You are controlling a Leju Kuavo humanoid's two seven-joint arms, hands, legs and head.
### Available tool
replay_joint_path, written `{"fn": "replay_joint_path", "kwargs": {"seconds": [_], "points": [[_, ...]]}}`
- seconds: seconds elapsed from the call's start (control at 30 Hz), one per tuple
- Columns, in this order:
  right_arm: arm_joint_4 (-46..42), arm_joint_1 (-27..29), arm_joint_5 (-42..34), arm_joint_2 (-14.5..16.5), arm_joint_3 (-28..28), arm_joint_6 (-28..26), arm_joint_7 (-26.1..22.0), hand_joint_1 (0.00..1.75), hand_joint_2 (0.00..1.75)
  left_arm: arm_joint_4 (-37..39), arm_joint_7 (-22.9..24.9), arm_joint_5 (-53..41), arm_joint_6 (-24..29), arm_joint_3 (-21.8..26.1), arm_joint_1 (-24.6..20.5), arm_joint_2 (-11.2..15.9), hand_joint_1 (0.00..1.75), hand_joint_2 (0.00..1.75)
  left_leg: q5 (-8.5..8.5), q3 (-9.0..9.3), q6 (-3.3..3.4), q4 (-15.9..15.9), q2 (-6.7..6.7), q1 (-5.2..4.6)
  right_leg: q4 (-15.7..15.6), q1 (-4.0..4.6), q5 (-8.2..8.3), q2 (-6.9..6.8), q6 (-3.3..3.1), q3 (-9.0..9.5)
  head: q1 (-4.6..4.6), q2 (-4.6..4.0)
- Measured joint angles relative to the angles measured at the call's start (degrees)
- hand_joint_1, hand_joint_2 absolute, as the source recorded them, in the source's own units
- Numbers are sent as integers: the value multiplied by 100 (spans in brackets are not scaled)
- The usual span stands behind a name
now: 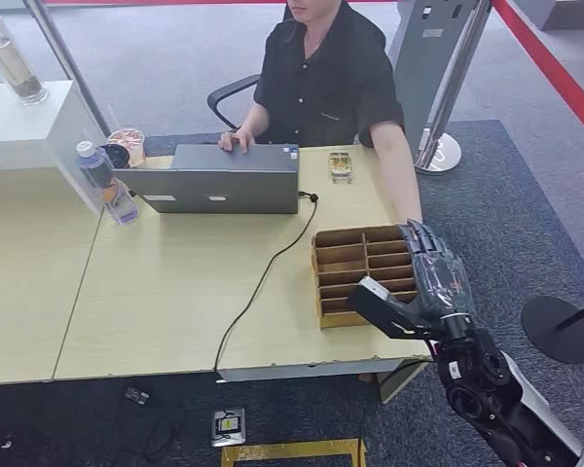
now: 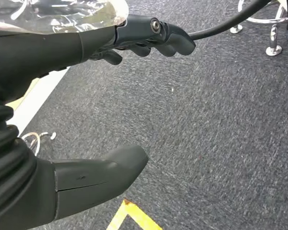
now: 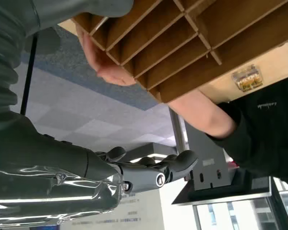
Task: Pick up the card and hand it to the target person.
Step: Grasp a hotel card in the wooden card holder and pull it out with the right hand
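Observation:
A wooden slotted organizer [image 1: 351,268] stands on the desk's right end, in front of a seated person [image 1: 326,78] in a black shirt. My right hand [image 1: 432,277] hovers at the organizer's right side, thumb stretched over its near corner, fingers apart, holding nothing. In the right wrist view the right hand [image 3: 117,175] is spread beside the organizer [image 3: 178,43]. The person's hand [image 3: 106,67] rests against the organizer's edge. In the left wrist view my left hand [image 2: 63,48] hangs over grey carpet, thumb and fingers wide apart and empty.
A grey laptop [image 1: 223,180] with a black cable [image 1: 267,268] sits mid-desk, a water bottle [image 1: 105,185] and cup [image 1: 127,144] to its left, a small clear box [image 1: 340,165] to its right. A stanchion base [image 1: 561,331] stands on the carpet at right.

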Motion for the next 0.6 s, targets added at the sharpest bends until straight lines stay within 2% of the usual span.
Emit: {"fn": "replay_joint_path", "kwargs": {"seconds": [0.1,0.23,0.3,0.5,0.6], "points": [[1,1,-5,2,73,29,18,45,175,4,-7,-4,0,-4,0,13,0,175,0,0,0,0,0,0,0,0,0,0,0,0,1,0],[33,3,133,6,176,11,124,76,175,24,-75,-2,0,-22,1,40,0,175,0,0,0,0,0,0,0,0,0,1,0,0,1,0],[77,2,182,7,209,-36,136,82,175,32,-111,11,0,-37,1,51,0,175,0,0,0,0,0,0,0,0,0,0,0,0,1,0],[268,-35,255,14,275,-98,103,76,175,46,-122,36,0,-55,2,75,0,175,0,0,0,0,0,0,0,0,0,0,0,1,2,0],[408,-91,258,33,296,-149,68,63,175,46,-100,36,0,-58,2,85,0,175,0,1,0,0,1,0,0,0,0,0,0,1,2,0]]}}
